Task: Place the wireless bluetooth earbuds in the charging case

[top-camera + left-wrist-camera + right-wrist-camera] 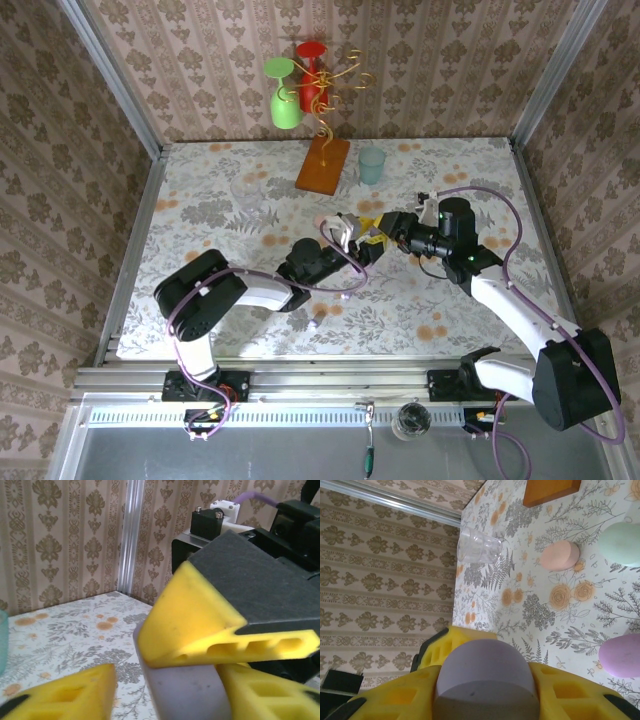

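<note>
The yellow pads [545,677] look like matt, rubbery moulded plastic; the lilac case [487,677] between them is smooth, satin plastic. Past the pads lie a clear glossy cup [479,547] and a polished wooden base [550,490].

Four rounded pastel cases: pale lavender case [487,680], pink case [560,556], green case [620,542], purple case [620,655]. Two cups: clear cup [479,547], teal cup [371,165]. One wire stand [322,165] (bearing two upturned goblets: green goblet [286,108], red goblet [310,50]). Two robot arms: left arm [250,290], right arm [510,300].
</note>
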